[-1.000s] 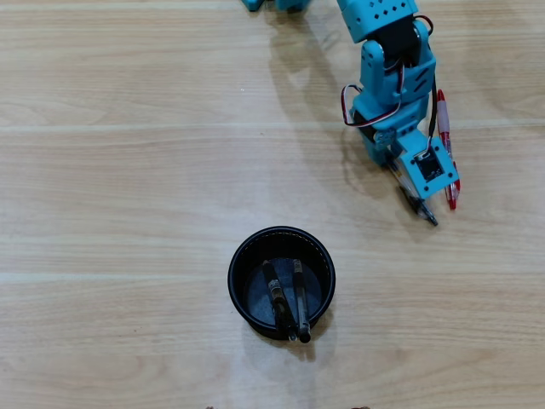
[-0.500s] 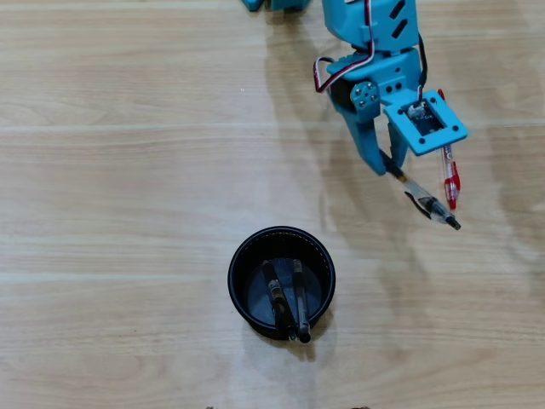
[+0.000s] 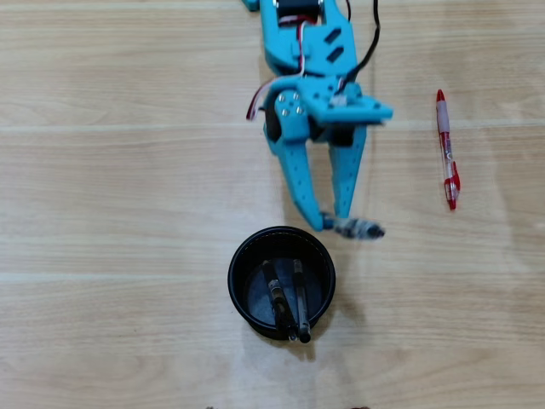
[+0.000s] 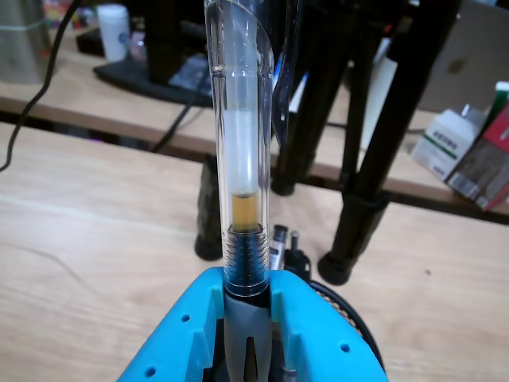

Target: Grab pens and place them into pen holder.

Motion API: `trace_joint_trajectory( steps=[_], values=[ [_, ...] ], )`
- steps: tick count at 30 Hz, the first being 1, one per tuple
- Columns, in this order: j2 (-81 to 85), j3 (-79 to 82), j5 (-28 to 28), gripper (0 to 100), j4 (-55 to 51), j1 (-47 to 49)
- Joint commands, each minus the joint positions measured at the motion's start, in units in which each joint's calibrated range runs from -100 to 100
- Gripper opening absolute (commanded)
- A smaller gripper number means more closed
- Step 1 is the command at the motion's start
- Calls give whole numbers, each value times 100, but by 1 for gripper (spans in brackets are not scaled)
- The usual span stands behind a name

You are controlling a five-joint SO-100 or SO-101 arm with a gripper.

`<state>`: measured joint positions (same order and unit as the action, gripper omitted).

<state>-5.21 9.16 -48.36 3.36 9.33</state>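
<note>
A: Items, overhead view, left to right?
B: Pen holder (image 3: 281,282), two pens (image 3: 287,300) inside. Gripper (image 3: 334,224) just beyond its far-right rim, pinching the clear pen with grey sleeve (image 3: 360,228). Red-and-white pen (image 3: 446,150) on the table, far right.
A: Relation for the drop?
B: Holder lies near-left of the gripper; in the wrist view the held pen (image 4: 242,151) points upward.

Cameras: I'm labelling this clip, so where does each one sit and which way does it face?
Overhead view: above the table, looking straight down; shows the arm, gripper, holder, red pen.
Wrist view: on the gripper, looking along its fingers; shows the blue jaws.
Shared: the clear pen and the holder.
</note>
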Motion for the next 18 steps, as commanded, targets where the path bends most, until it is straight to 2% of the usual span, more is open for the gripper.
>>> trace_joint_trajectory(
  steps=[1, 4, 10, 18],
  values=[
    [-485, -97, -287, 2, 949, -70],
    [-933, -242, -381, 2, 1465, -86],
    [-1466, -758, -360, 2, 1499, -223],
    [-1762, -667, -366, 3, 1551, -514]
  ],
)
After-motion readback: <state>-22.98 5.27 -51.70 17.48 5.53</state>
